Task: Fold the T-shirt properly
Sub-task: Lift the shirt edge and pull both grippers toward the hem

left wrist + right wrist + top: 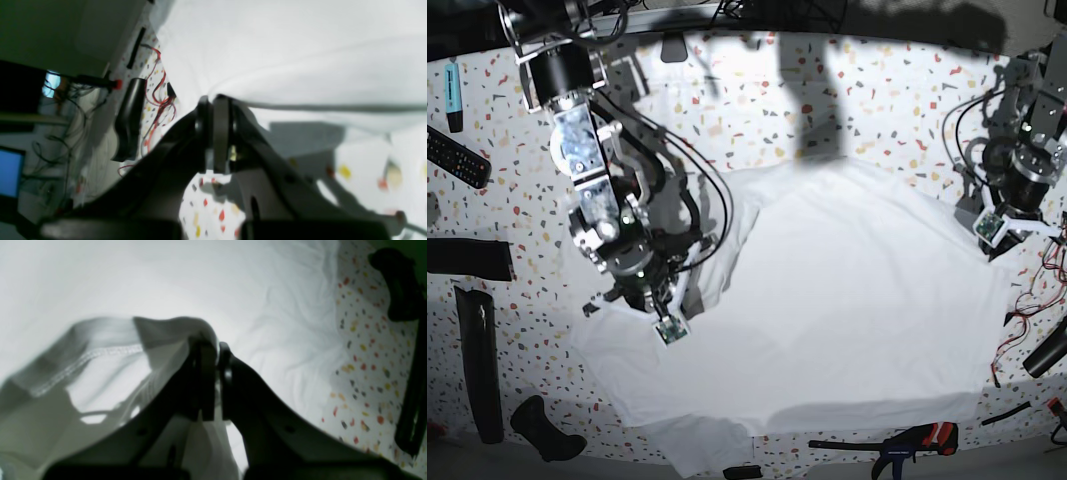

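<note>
1. No container shows in any view; the things lie loose on the speckled white tabletop (847,110).
2. The large plain white cloth T-shirt (847,300) is spread wrinkled across the middle of the table, reaching from the right arm's side to the left arm's side.
3. The black right gripper (213,350) has its jaws together, clamped on a lifted fold of the T-shirt whose stitched hem (90,355) hangs beside it.
4. The right arm reaches down from the far edge of the table, wrist bent over the shirt's edge.
5. The black left gripper (215,103) is pinched on the shirt's edge, cloth pulled taut from it.
6. The left arm stands at the table's other side, beside red and black wires (156,100).
</note>
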You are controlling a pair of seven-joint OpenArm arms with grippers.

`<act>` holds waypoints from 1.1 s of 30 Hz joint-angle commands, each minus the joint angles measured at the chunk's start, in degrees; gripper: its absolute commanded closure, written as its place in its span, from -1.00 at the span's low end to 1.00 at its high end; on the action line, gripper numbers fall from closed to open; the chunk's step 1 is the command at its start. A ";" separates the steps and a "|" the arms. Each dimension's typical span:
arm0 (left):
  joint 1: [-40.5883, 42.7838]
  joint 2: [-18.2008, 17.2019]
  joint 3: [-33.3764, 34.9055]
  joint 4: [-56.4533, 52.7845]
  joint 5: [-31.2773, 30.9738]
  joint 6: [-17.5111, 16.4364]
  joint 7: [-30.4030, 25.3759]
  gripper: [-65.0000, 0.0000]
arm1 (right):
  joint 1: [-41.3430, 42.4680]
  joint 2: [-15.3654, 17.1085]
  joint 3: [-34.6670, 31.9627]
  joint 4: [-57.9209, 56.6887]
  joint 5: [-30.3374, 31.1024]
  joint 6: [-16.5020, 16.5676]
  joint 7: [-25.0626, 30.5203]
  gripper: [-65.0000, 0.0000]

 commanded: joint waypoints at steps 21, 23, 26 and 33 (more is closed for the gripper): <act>-15.63 5.05 -0.59 -17.99 -1.79 0.31 -1.20 1.00 | 22.12 -4.37 0.31 -24.81 -0.07 1.51 2.12 1.00; -15.65 5.62 -0.59 -18.58 -1.77 0.37 -1.25 1.00 | 23.65 -5.03 0.31 -26.67 -0.07 1.51 2.69 1.00; -15.78 6.03 -0.59 -19.65 -1.57 1.36 -1.22 1.00 | 25.46 -5.79 0.31 -28.48 -0.09 1.53 2.71 1.00; -21.05 7.56 -0.59 -27.19 -1.73 5.46 0.46 1.00 | 29.09 -6.25 0.31 -33.22 -0.28 1.51 3.08 1.00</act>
